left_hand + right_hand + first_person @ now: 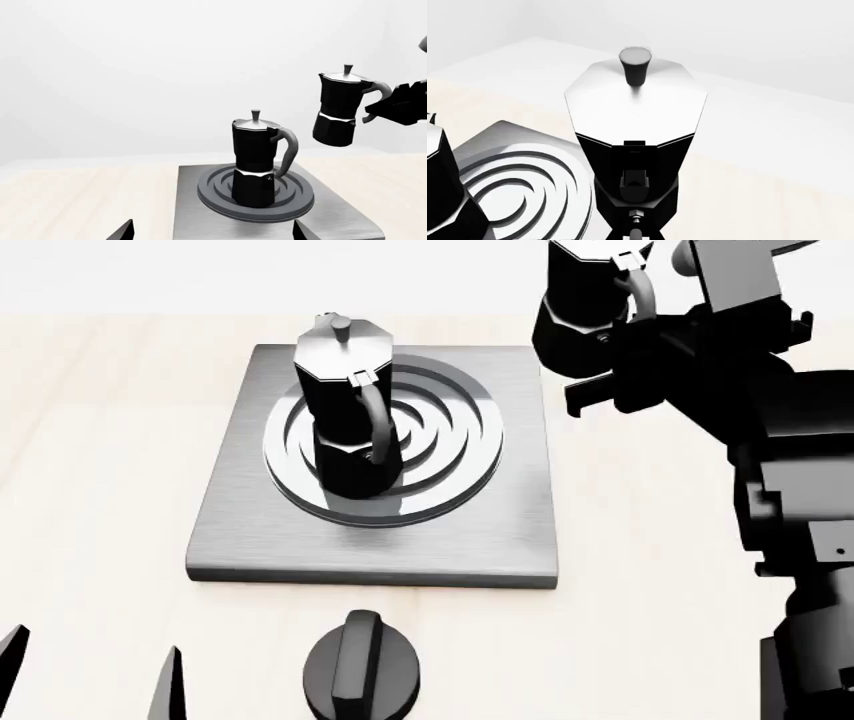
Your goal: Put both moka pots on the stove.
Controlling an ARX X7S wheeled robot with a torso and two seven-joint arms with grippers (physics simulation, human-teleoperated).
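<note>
One moka pot [344, 410] stands upright on the stove's round burner [447, 455], handle toward me. In the left wrist view this moka pot [257, 165] sits on the ringed burner [220, 192]. The second moka pot [581, 310] hangs in the air past the stove's [507, 540] far right corner, with my right gripper [634, 330] shut on its handle. The right wrist view shows that held moka pot [637, 125] from behind and its handle between the right gripper's [637, 232] jaws. My left gripper [212, 235] is open and holds nothing, low in front of the stove [333, 215].
A short black ridged knob [360, 670] lies on the pale wooden table [641, 570] just in front of the stove. My left gripper [87, 675] shows at the near left edge. The right arm [787, 440] fills the right side.
</note>
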